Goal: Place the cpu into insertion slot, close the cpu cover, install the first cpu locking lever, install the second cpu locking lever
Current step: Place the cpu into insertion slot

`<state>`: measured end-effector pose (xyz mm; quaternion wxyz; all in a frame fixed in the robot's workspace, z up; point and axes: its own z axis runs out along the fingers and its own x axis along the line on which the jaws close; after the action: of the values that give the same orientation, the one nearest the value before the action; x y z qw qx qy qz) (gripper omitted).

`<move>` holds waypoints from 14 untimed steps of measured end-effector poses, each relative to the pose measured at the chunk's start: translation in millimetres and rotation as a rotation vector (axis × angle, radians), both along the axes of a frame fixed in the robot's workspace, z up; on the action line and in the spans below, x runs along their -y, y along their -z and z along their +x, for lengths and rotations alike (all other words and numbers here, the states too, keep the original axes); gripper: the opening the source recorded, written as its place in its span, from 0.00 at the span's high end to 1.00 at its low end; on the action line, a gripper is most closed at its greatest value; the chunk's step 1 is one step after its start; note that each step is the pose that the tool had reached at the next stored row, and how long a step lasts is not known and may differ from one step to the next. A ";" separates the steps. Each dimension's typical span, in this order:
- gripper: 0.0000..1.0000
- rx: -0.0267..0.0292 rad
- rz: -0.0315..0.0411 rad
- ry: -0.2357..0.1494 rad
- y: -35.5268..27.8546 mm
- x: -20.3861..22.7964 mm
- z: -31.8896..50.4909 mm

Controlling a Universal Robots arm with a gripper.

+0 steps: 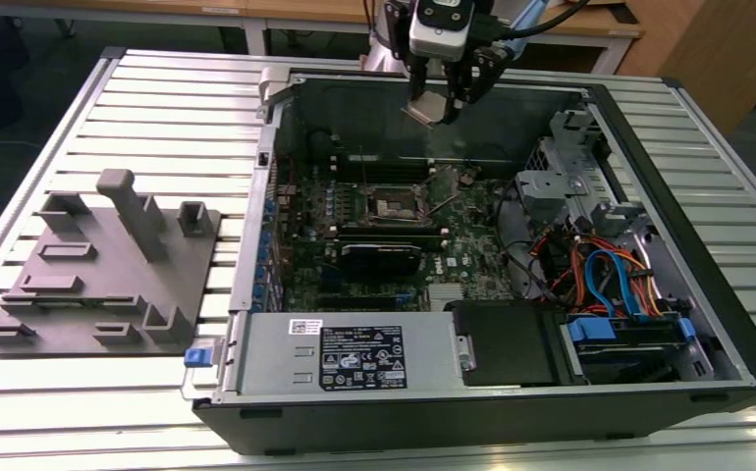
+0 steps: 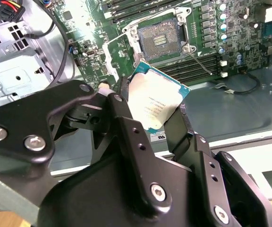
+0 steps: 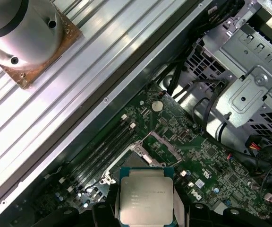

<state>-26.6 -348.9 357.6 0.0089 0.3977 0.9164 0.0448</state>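
High over the open computer case (image 1: pixel 483 420), the jaws pinched the cpu (image 2: pixel 157 106) by its edges, holding it well above the uncovered insertion slot (image 2: pixel 160 40).

This looks like a robotics lab or test workshop: an opened desktop computer case (image 1: pixel 510 417) lies on a bench (image 1: pixel 155 98) of ribbed aluminium profiles, beside a grey moulded fixture plate (image 1: pixel 103 285) (upright holders rise from it). Wooden office desks (image 1: pixel 299 14) stand behind.
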 end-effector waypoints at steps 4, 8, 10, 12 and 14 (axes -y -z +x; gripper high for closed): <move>0.46 0.0000 0.0000 0.006 0.1 0.0 -3.3; 0.46 0.0000 0.0002 0.045 0.5 0.0 -3.3; 0.46 0.0000 0.0001 0.077 0.8 0.0 -3.3; 0.46 0.0000 0.0001 0.115 1.2 0.0 -3.3; 0.46 0.0000 0.0000 0.151 1.5 0.0 -3.3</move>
<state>-30.0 -349.0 356.1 0.0122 0.4656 0.8838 0.0440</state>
